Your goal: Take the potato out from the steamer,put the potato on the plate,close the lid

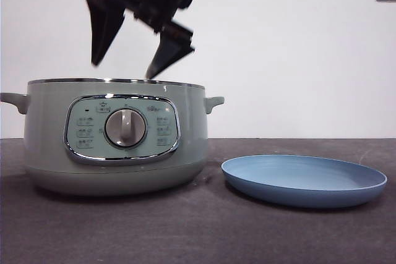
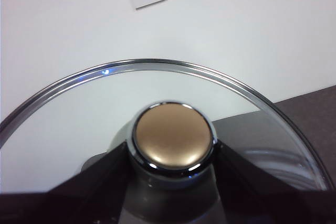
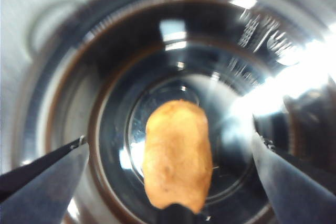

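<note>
Hazards: potato (image 3: 177,153) lies loose on the polished floor of the steamer (image 1: 49,146), deep inside the bowl; smooth oval skin on slick metal, likely to roll or squirt sideways if the jaws close off-centre or meet it unevenly. Wall of the bowl is steep and close; a tilted descent could knock a jaw tip on the chrome rim. Potato's long axis runs roughly across the line between the jaws, which favours a grip across its narrow waist, provided the approach stays centred.

Right gripper (image 1: 127,71): poised above the steamer's mouth, tips just over the rim, jaws spread wide with the potato between them in the wrist view and nothing held or touched. Spread looks ample for the potato's width.

Left gripper (image 2: 173,182): clasped on the knob of the lid (image 2: 226,85), jaws either side of the knob stem, lid kept away from the pot and out of the front view. A slipping hold here would drop glass on the table.

Plate (image 1: 303,180): bare, on the table beside the steamer, near but apart.
</note>
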`<state>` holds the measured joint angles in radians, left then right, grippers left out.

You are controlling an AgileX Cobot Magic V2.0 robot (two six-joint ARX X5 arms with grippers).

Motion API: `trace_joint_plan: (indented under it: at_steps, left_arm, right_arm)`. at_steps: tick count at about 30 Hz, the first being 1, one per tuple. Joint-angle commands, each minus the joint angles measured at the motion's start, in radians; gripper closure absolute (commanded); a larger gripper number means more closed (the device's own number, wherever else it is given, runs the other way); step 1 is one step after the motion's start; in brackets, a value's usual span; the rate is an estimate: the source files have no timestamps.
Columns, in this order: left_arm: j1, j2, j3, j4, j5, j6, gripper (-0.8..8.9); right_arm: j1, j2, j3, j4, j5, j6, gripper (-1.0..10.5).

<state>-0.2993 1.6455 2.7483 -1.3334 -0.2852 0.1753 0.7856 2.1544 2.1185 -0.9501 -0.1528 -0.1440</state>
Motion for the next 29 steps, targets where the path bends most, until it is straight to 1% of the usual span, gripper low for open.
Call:
trace_joint_plan:
  at_steps: [1, 12, 13, 16, 18, 20, 21, 25, 29]
  left_arm:
    - [0.001, -0.014, 0.013, 0.0, 0.002, 0.012, 8.22]
    - [0.001, -0.012, 0.013, -0.007, 0.003, 0.012, 8.22]
    - [0.001, -0.012, 0.013, -0.008, 0.003, 0.012, 8.22]
    - [0.001, -0.012, 0.013, -0.008, 0.003, 0.012, 8.22]
    - [0.001, -0.012, 0.013, -0.008, 0.005, 0.012, 8.22]
    - [0.001, -0.012, 0.013, -0.008, 0.006, 0.012, 8.22]
    - [0.001, -0.012, 0.013, -0.008, 0.006, 0.012, 8.22]
    - [0.001, -0.012, 0.013, -0.008, 0.006, 0.012, 8.22]
    - [0.001, -0.012, 0.013, -0.008, 0.01, 0.011, 8.22]
  right_arm:
    - [0.004, 0.031, 0.002, 0.007, 0.005, -0.007, 3.6]
    - [0.008, 0.118, 0.002, -0.001, 0.002, -0.007, 3.6]
    - [0.009, 0.122, 0.002, 0.0, 0.002, -0.007, 3.9]
    - [0.01, 0.132, 0.002, 0.001, 0.003, -0.007, 5.9]
    - [0.01, 0.138, 0.002, -0.002, 0.003, -0.008, 7.4]
    - [0.01, 0.143, 0.002, -0.004, 0.002, -0.018, 9.3]
    - [0.01, 0.143, 0.002, -0.005, 0.002, -0.027, 9.7]
    - [0.015, 0.142, 0.006, 0.002, 0.003, -0.03, 9.6]
    - [0.004, 0.113, 0.059, -0.042, 0.012, -0.029, 9.6]
